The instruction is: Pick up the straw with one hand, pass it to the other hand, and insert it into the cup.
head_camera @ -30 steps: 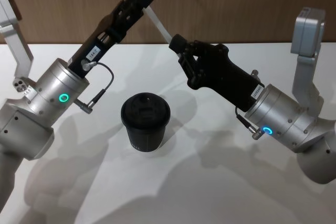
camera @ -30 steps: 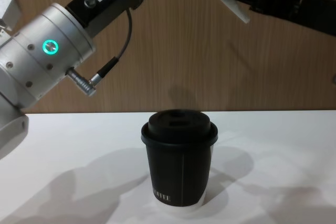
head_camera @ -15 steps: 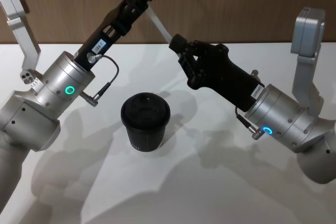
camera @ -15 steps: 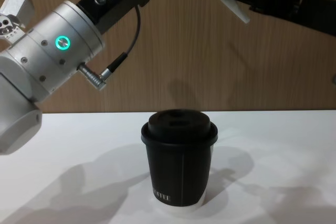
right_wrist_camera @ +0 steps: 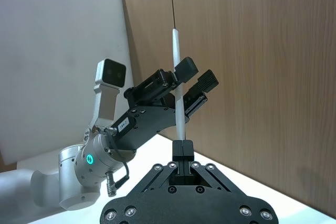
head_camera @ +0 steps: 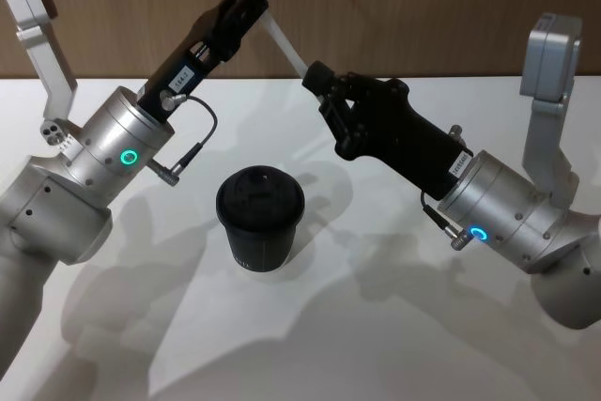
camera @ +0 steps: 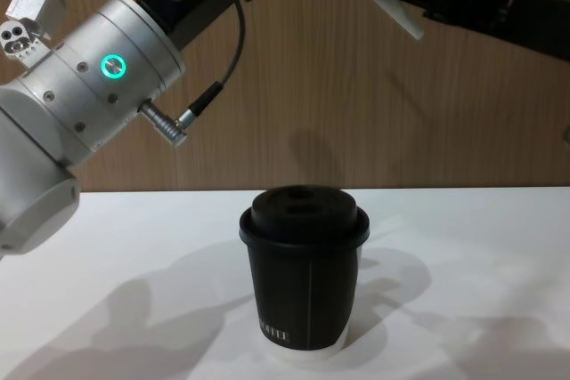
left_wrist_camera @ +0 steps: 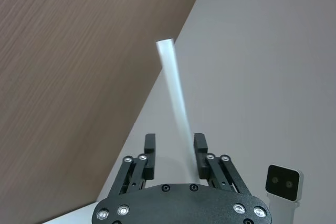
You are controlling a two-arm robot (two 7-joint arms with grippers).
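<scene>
My left gripper (left_wrist_camera: 175,145) has crept up-forward and now sits open astride the straw (head_camera: 282,42), which hugs one finger (left_wrist_camera: 200,150), while my right gripper (head_camera: 315,77) stays clamped on its lower end, the cup (head_camera: 260,218) below both: centre the straw between my fingers, close squarely, then release right.

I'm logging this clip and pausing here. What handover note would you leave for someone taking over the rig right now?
Right gripper: shut on the straw near its lower end, holding it slanted in the air beyond the cup.
Left gripper: open, fingers either side of the straw higher up, not yet closed.
Cup: upright and lidded on the table between the arms.
Done: pickup. Left: left closes, right releases, straw goes into the cup.
</scene>
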